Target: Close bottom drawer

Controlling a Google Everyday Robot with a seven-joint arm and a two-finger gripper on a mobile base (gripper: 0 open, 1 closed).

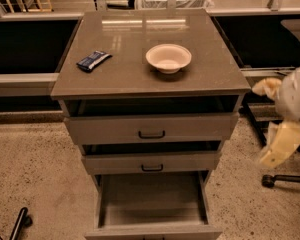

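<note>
The bottom drawer (152,204) of the grey-brown cabinet is pulled far out toward me, its empty inside showing; its front runs along the frame's lower edge, handle cut off. The middle drawer (151,162) and top drawer (151,128) stand slightly open, each with a small dark handle. My gripper (277,134) is at the right edge of the view, beside the cabinet at about the height of the upper two drawers, off the drawers, blurred by motion.
On the cabinet top (120,74) lie a white bowl (168,58) and a dark blue snack packet (93,60). A chair base with a caster (280,180) is on the floor at right. A dark object (19,224) is at the lower left.
</note>
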